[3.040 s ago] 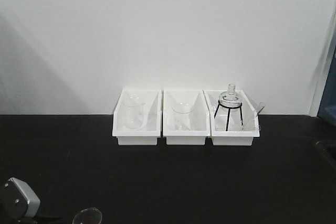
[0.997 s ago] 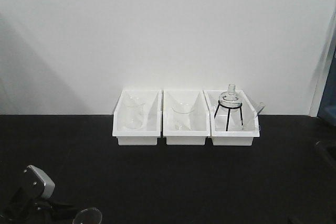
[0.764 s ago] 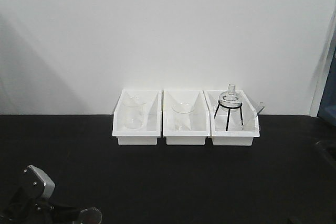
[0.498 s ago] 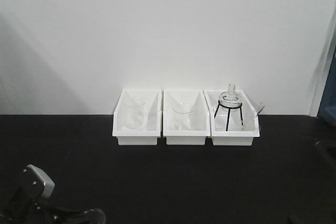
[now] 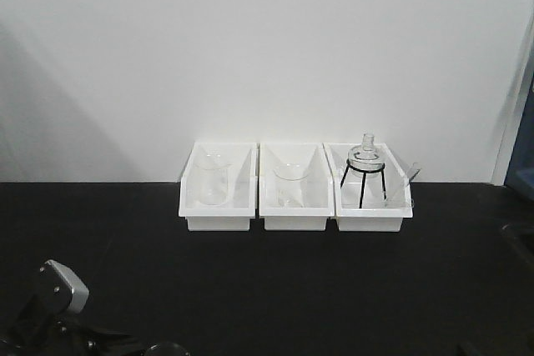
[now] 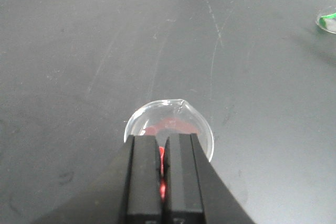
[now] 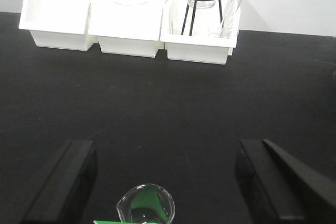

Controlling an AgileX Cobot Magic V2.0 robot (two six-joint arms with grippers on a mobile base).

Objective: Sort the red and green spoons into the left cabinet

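Left wrist view: shows the left gripper (image 6: 161,145) pinched almost shut, with only a thin red sliver in the slit between its pads. Holds the red spoon (image 6: 169,126) by the handle, above a small glass beaker (image 6: 137,121) on the black table (image 6: 79,51).

Compared with the front view three seconds ago: left arm (image 5: 60,291) almost where it was, low at the bottom left, with the beaker rim still partly visible. Reads as the grasp just made. Next step likely the lift-out, then the carry to the left cabinet, which is not in any view.

Red spoon, long axis: runs up out of the beaker toward the wrist camera, roughly in line with the fingers. Bowl end apparently down in the glass, judging by the red patch at the bottom. Exact tilt not readable.

Right wrist view: shows the right gripper (image 7: 165,153) spread wide and empty, hovering over a second beaker with the green spoon (image 7: 144,203) in it. Green handle cut off at the bottom edge, heading lower left. Green spoon not yet picked up.
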